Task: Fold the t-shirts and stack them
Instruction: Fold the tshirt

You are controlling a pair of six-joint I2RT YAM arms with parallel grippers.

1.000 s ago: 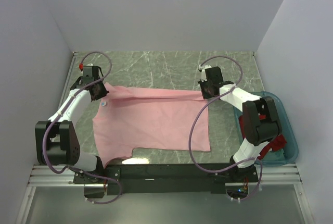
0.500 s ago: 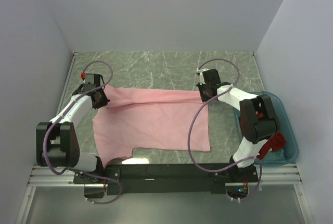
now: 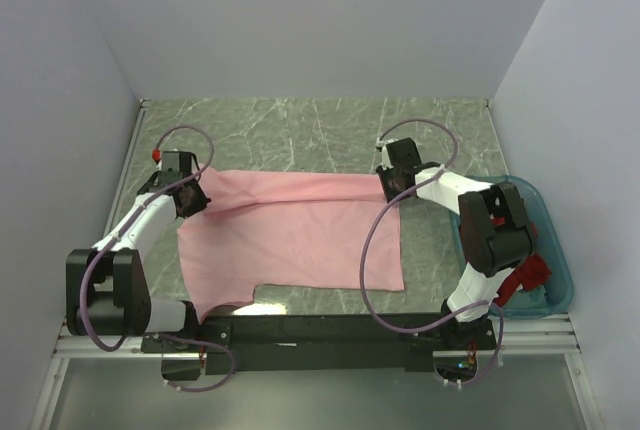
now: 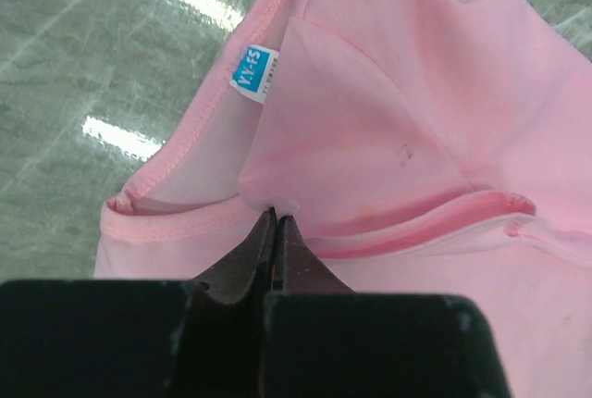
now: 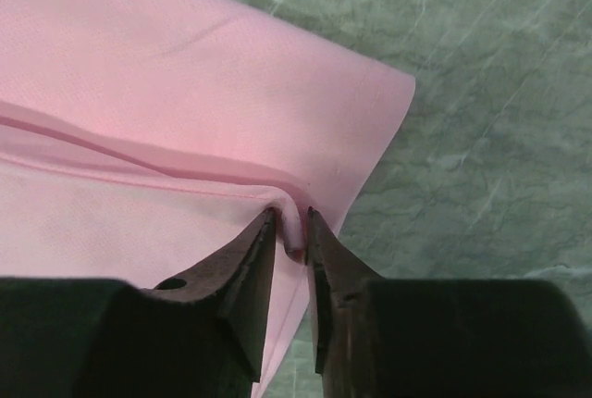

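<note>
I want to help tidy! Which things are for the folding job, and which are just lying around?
For the job:
light pink cloth t-shirt
bright red cloth t-shirt

Just lying about:
teal translucent plastic tub
green marbled tabletop

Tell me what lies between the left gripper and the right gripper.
The light pink t-shirt: its folded far edge runs from the left gripper to the right gripper, nothing else on that stretch. The top view shows it.

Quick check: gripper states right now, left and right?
Left gripper: shut on the pink t-shirt.
Right gripper: slightly open, a fold of the same shirt between its jaws.
</note>
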